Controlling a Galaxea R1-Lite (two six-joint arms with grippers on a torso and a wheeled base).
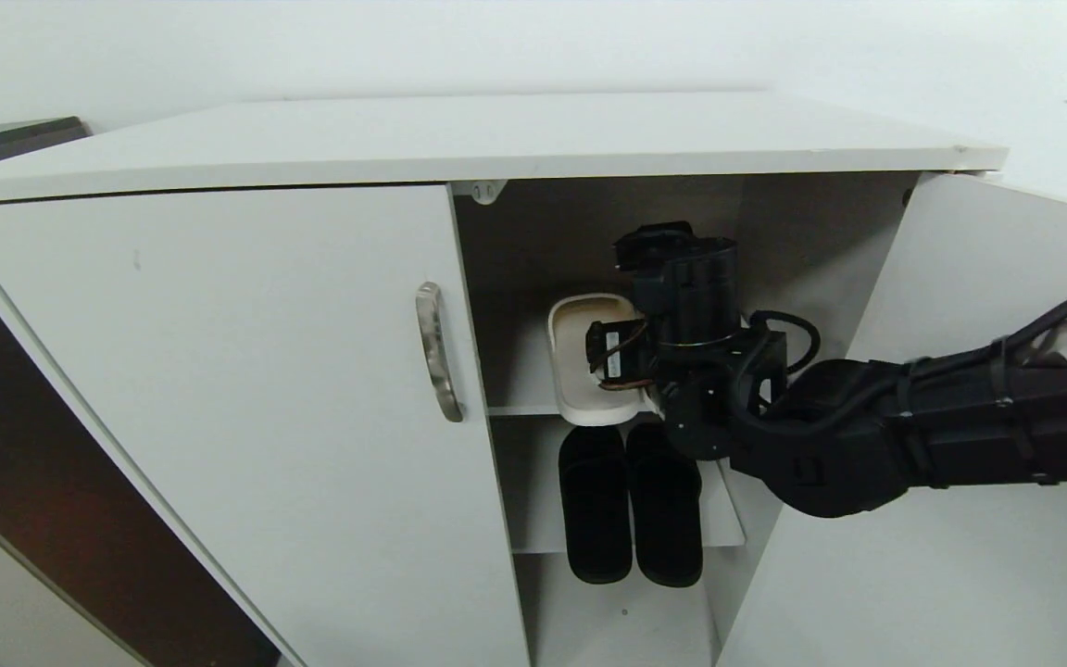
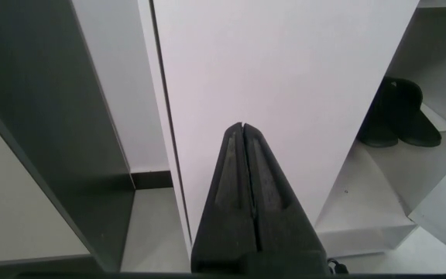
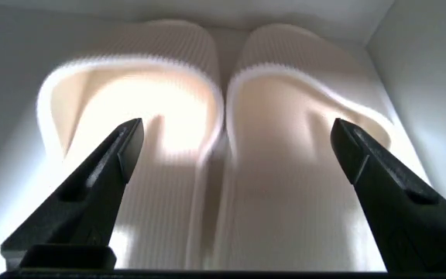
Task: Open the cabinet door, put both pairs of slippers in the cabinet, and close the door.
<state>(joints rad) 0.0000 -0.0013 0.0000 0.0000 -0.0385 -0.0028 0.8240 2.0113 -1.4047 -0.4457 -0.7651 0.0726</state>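
Our right gripper gapes wide over the white slippers, apparently shelved above the black slippers; our left gripper is pinched closed.

In the head view, the right arm covers most of the white slippers on the upper shelf of the cabinet. Of the slipper nearer the cabinet's open door, almost nothing can be seen. The toe ends of the black slippers, one shelf lower in the cabinet, are concealed by the shelf edge and the arm. The cabinet's base and the open door are cut off by the picture edges. In the right wrist view, the white slippers' heel ends run past the edge.
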